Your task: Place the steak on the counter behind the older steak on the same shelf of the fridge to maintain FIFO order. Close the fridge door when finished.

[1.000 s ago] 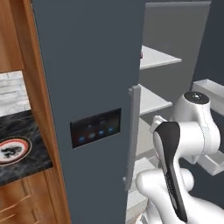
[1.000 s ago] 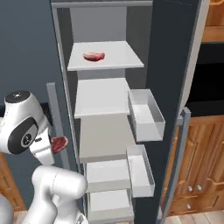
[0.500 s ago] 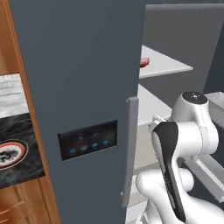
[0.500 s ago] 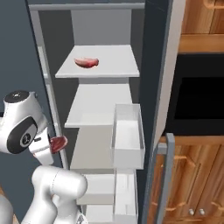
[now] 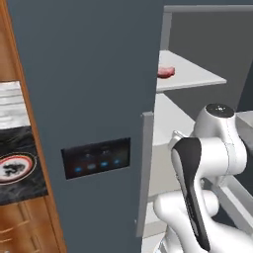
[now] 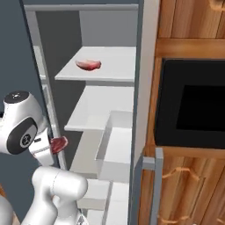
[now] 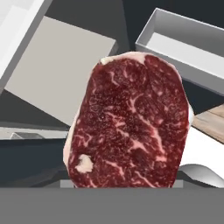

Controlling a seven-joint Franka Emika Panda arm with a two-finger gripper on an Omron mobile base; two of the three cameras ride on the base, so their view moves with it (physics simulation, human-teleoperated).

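Two steaks mattered: we kept the gripper point(image 6: 56, 146) clamped on the new steak point(image 7: 131, 122), aiming behind the older steak point(image 6: 88, 65) toward the shelf's point(image 6: 115, 69) rear edge.

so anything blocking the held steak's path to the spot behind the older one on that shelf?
Nothing visible. The fridge door stands open, and the shelf is bare behind the older steak. The held steak, shut in the gripper, sits well below that shelf, so it must rise first.
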